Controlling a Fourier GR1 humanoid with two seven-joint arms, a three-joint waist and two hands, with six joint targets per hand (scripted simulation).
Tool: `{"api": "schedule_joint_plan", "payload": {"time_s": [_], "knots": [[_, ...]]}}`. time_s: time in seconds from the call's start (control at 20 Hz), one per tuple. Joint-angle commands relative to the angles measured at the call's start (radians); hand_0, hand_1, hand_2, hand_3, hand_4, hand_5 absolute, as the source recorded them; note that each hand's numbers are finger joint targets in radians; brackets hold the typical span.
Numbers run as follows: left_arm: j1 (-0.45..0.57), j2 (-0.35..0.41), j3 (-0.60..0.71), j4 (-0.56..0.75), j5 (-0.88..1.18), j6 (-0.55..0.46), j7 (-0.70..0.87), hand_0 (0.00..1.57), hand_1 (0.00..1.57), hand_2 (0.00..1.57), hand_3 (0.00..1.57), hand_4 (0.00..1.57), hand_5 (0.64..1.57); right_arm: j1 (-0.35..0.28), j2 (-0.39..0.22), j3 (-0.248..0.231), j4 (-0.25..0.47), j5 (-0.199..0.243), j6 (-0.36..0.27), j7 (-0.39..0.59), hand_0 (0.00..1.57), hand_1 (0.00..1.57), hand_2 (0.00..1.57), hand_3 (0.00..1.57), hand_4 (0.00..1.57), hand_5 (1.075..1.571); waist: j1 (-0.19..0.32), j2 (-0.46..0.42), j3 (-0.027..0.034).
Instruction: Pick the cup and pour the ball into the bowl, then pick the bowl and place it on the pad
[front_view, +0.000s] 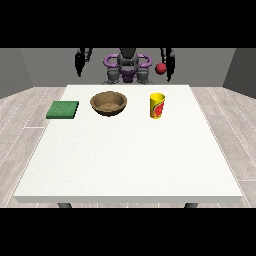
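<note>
Standing behind the white surface (125, 150), I hold both arms raised at my sides, above and behind its far edge. Neither hand touches anything that rests on it.

Hand positions:
- My hand at the view's left (80, 62) hangs beside my torso, well apart from every object. Its fingers point downward; I cannot tell whether they are spread or curled.
- My hand at the view's right (169, 62) hangs in the same manner on the other side. Whether its fingers are apart or together cannot be told either.

Object positions:
- The ball (160, 69), red, shows in the air just beside my hand at the view's right, on the side nearer my torso. Whether the hand touches it cannot be determined from this view. The ball is above and behind the cup, not inside it.
- The cup (157, 105), yellow with a red mark on its side, stands upright on the surface, toward the far edge and right of centre in the view.
- The bowl (108, 104), brown, sits upright on the surface to the left of the cup in the view, near it but not touching. Its interior shows no contents.
- The pad (63, 109), a flat green square, lies at the surface's left edge in the view, near the bowl but apart from it. Nothing rests on it.

Cup, bowl and pad form a rough row across the far half of the surface.
</note>
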Motion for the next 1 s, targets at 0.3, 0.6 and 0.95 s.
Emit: {"api": "schedule_joint_plan", "payload": {"time_s": [0.3, 0.6, 0.95], "knots": [[-0.099, -0.018, 0.034, -0.172, 0.11, -0.011, 0.098, 0.0, 0.0, 0.0, 0.0, 0.0, 1.535, -0.124, 0.047, 0.063, -0.203, -0.043, -0.004, 0.106, 0.0, 0.0, 0.0, 0.31, 1.06, 1.571, 0.035, -0.407, 0.0007], [-0.09, -0.055, 0.053, -0.281, 0.287, 0.033, 0.406, 0.0, 0.0, 0.0, 0.0, 0.0, 1.55, -0.167, 0.113, 0.271, -0.206, 0.005, -0.304, 0.44, 0.0, 0.0, 0.0, 0.0, 0.72, 1.57, 0.094, -0.501, 0.0091], [-0.153, 0.009, 0.094, -0.288, 0.277, -0.015, 0.341, 0.0, 0.0, 0.0, 0.0, 0.0, 1.52, -0.372, 0.114, 0.414, -0.228, 0.115, -0.418, 0.525, 0.0, 0.0, 0.0, 0.0, 0.36, 1.569, 0.0, -0.262, 0.0099]]}}
